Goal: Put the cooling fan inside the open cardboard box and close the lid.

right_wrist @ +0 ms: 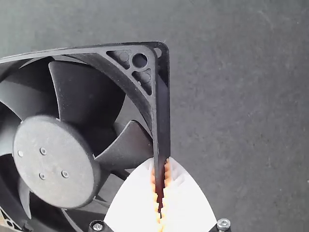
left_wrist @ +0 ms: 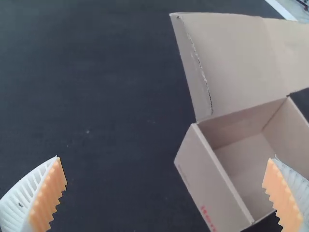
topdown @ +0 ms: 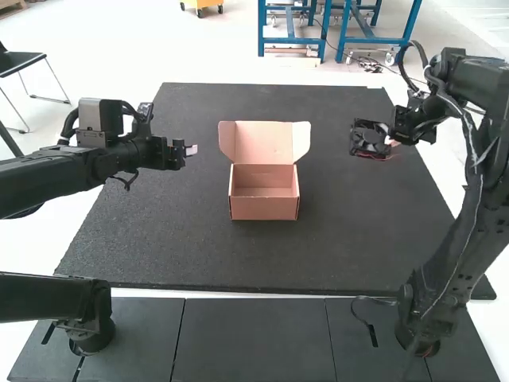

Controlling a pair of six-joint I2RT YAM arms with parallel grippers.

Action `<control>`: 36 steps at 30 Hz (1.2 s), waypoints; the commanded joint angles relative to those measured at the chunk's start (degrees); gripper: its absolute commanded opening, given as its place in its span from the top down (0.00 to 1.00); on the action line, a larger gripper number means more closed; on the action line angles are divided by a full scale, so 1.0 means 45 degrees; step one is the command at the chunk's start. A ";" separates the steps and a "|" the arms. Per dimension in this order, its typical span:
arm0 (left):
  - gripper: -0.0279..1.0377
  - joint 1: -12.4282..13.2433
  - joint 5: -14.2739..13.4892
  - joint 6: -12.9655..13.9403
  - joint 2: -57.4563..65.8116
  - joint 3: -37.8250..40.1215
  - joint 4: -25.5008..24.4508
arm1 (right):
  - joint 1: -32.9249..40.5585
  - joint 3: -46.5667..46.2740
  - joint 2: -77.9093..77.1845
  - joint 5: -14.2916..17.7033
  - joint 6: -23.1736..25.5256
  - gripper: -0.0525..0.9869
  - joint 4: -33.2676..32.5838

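An open cardboard box [topdown: 263, 191] stands mid-mat, its lid [topdown: 263, 143] upright at the back; the inside [left_wrist: 251, 169] looks empty. My right gripper [topdown: 395, 131] is shut on the frame edge of a black cooling fan [topdown: 369, 138], held above the mat to the right of the box. In the right wrist view the fan [right_wrist: 72, 145] stands on edge, its rim pinched between the orange pads [right_wrist: 159, 188]. My left gripper [topdown: 184, 151] hovers left of the box, open, with its ribbed fingers [left_wrist: 41, 195] spread wide and nothing between them.
A black mat [topdown: 159, 239] covers the table, with bare room around the box on every side. Blue metal racks [topdown: 334, 24] stand on the floor beyond the far edge. The arm bases [topdown: 83, 330] sit at the near edge.
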 commanded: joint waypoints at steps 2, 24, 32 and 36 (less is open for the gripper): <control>0.07 0.0029 -0.0525 -0.0026 -0.0227 -0.0043 0.0139 | 0.0731 -0.0832 -0.1738 0.0031 0.1106 0.97 0.0233; 0.07 -0.0049 -0.1560 -0.0046 -0.0754 -0.0785 0.0510 | 0.6825 -0.2824 -0.5332 0.1984 0.5110 0.97 0.1366; 0.07 -0.0049 -0.1599 -0.0046 -0.1262 -0.1020 0.0393 | 0.8446 -0.3390 -0.5312 0.2160 0.5403 0.97 0.2558; 0.07 -0.0049 -0.1639 -0.0143 -0.1497 -0.1020 0.0354 | 0.8915 -0.3761 -0.5293 0.2199 0.5969 0.97 0.3534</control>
